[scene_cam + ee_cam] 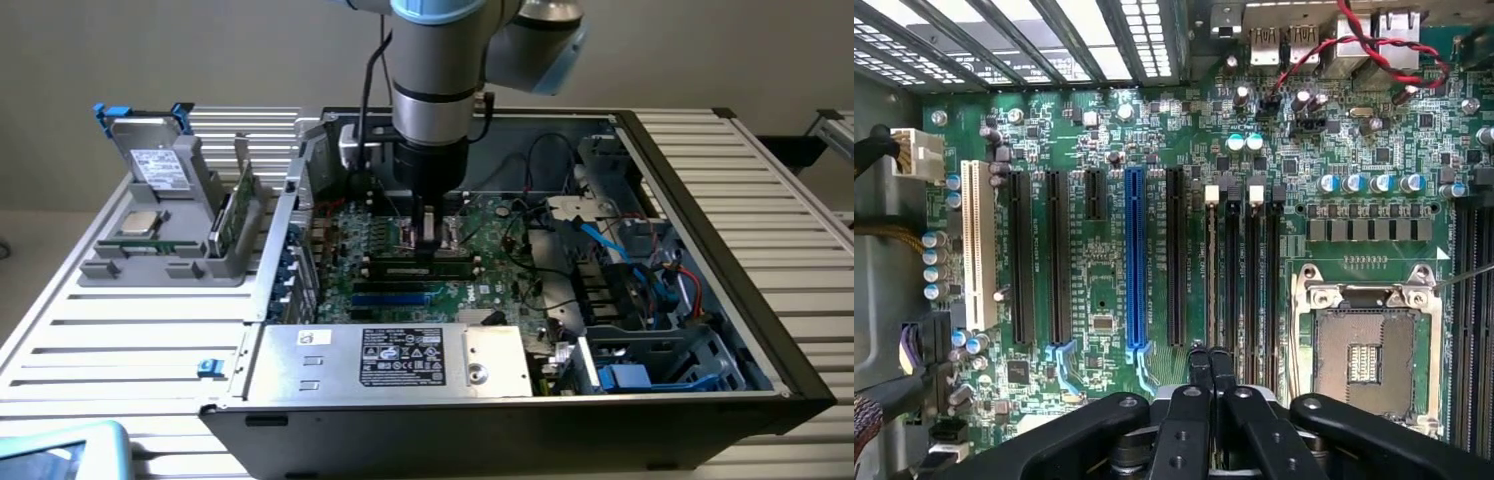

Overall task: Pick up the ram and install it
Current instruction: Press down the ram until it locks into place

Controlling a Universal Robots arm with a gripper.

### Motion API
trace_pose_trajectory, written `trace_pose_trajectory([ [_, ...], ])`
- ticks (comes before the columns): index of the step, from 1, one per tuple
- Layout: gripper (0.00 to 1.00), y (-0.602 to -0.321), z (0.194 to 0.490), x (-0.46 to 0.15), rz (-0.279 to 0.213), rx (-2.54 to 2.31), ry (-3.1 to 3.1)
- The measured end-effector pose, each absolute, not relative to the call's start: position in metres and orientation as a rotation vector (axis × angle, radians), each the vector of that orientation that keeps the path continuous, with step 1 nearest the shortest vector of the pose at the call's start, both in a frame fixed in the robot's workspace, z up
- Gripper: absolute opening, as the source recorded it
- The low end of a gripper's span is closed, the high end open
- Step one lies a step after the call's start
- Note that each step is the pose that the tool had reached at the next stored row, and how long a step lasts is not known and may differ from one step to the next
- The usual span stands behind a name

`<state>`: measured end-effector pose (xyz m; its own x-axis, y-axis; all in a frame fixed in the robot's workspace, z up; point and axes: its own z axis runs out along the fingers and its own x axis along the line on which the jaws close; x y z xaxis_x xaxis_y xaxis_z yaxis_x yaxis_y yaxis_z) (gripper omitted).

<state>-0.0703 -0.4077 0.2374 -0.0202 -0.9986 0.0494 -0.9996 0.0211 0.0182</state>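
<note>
Closed fingers [1210, 385] hover above the green motherboard [1154, 200] slots.

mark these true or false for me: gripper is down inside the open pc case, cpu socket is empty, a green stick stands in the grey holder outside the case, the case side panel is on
1. The gripper is down inside the open computer case: true.
2. The processor socket is empty: true.
3. A green stick stands in the grey holder beside the case: true.
4. The case side panel is on: false; the motherboard is exposed.
5. The arm hovers over the grey holder: false; it is over the motherboard.
</note>
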Motion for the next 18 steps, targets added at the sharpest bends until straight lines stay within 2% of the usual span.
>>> trace_pose_trajectory([
  [18, 0.11, -0.4049, 0.2315, -0.0714, 0.034, 2.164, -2.21],
])
